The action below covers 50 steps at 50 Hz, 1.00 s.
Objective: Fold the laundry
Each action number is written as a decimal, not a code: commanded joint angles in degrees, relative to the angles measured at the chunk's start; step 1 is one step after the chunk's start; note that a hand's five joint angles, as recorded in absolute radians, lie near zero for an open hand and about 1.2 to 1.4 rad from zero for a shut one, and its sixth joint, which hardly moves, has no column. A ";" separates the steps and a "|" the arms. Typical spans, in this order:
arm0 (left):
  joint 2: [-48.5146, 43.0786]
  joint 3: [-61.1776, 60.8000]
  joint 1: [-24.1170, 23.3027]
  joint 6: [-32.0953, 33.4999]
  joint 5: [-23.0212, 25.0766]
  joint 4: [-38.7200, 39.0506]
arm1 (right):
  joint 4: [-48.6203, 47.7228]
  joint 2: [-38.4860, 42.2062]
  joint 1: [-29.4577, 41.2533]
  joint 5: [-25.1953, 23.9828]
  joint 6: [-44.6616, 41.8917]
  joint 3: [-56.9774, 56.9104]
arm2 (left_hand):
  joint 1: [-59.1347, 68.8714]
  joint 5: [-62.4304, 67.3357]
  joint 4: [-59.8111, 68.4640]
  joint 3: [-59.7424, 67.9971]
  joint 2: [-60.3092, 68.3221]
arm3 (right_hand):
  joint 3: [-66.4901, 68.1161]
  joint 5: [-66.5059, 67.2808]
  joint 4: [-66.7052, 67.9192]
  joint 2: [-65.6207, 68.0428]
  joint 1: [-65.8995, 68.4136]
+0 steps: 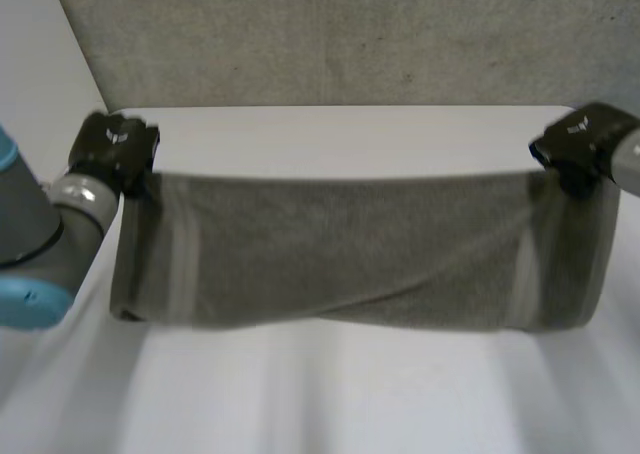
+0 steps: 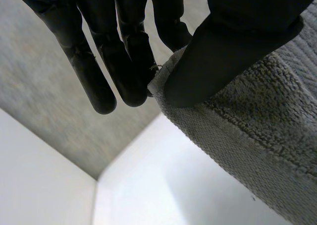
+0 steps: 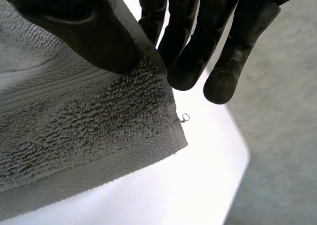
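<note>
Hanging towel [image 1: 360, 254]: left robot hand [image 1: 115, 148], right robot hand [image 1: 580, 146] pinch its corners.

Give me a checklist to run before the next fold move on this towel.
1. Left hand pinches a top corner of the towel between thumb and fingers: ok.
2. Right hand pinches the other top corner: ok.
3. Top edge stretched level between the hands: ok.
4. Lower part hangs smooth: not ok, a diagonal crease runs across it.
5. Bottom edge touches the table: cannot tell.
</note>
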 commanded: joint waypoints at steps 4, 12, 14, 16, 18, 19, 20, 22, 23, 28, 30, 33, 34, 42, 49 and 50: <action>-0.08 22.78 -3.24 -7.88 -10.59 7.96 | -12.63 5.37 5.08 3.90 13.55 -27.61 | 10.58 10.90 10.18 10.30 10.29 | 2.73 1.90 3.11 2.65 3.65; 3.89 22.02 -2.10 -17.31 -13.79 11.95 | -15.35 -0.16 4.47 2.67 23.83 -22.34 | 10.58 10.90 10.18 10.30 10.29 | 2.73 1.90 3.11 2.65 3.65; 3.80 19.92 -2.01 -17.31 -13.18 10.38 | -13.86 -0.43 4.55 2.23 22.78 -20.14 | 10.58 10.90 10.18 10.30 10.29 | 2.73 1.90 3.11 2.65 3.65; 3.45 17.35 -1.75 -17.31 -12.20 9.31 | -10.71 -0.86 4.47 1.01 20.15 -15.16 | 10.58 10.90 10.18 10.30 10.29 | 2.73 1.90 3.11 2.65 3.65; 3.10 14.36 -1.39 -17.31 -10.80 8.52 | -9.30 -0.87 4.47 0.22 18.92 -12.26 | 10.58 10.90 10.18 10.30 10.29 | 2.73 1.90 3.11 2.65 3.65; 2.75 11.32 -0.70 -17.31 -9.23 8.34 | -8.16 -0.78 4.47 -0.75 17.69 -9.36 | 10.58 10.90 10.18 10.30 10.29 | 2.73 1.90 3.11 2.65 3.65; 2.48 7.28 0.00 -17.31 -7.47 8.51 | -8.15 -0.78 4.47 -0.76 17.68 -9.33 | 10.58 10.90 10.18 10.30 10.29 | 2.73 1.90 3.11 2.65 3.65; 2.39 3.59 0.36 -17.23 -5.54 8.86 | -7.18 -0.43 4.38 -2.42 16.02 -3.12 | 10.58 10.90 10.18 10.30 10.29 | 2.73 1.90 3.11 2.65 3.65; 2.39 3.55 0.36 -17.23 -5.52 8.87 | -7.18 -0.43 4.38 -2.43 16.01 -3.09 | 10.58 10.90 10.18 10.30 10.29 | 2.73 1.90 3.11 2.65 3.65; 1.95 -8.23 1.24 -17.05 -0.43 11.59 | -7.62 -0.34 2.97 -4.45 13.90 6.31 | 10.58 10.90 10.18 10.30 10.29 | 2.73 1.90 3.11 2.65 3.65; 2.13 -14.35 2.12 -15.74 0.28 13.34 | -7.71 -1.04 1.92 -6.28 12.50 11.65 | 10.58 10.90 10.18 10.30 10.29 | 2.73 1.90 3.11 2.65 3.65; 3.70 -19.28 3.43 -11.54 0.45 13.96 | -7.62 -2.70 1.57 -8.22 11.18 16.14 | 10.58 10.90 10.18 10.30 10.29 | 2.73 1.90 3.11 2.65 3.65; 3.71 -19.30 3.44 -11.51 0.45 13.96 | -7.62 -2.71 1.57 -8.23 11.18 16.16 | 10.58 10.90 10.18 10.30 10.29 | 2.73 1.90 3.11 2.65 3.65; 19.00 -29.50 8.54 -2.72 1.24 13.44 | -6.65 -15.98 -3.36 -10.51 8.45 23.63 | 10.58 10.90 10.18 10.30 10.29 | 2.73 1.90 3.11 2.65 3.65; 37.69 -35.12 10.38 -3.16 7.04 9.94 | -0.95 -30.03 -10.90 -15.24 5.47 24.69 | 10.58 10.90 10.18 10.30 10.29 | 2.73 1.90 3.11 2.65 3.65; 37.72 -35.12 10.38 -3.16 7.05 9.92 | -0.94 -30.05 -10.91 -15.26 5.46 24.68 | 10.58 10.90 10.18 10.30 10.29 | 2.73 1.90 3.11 2.65 3.65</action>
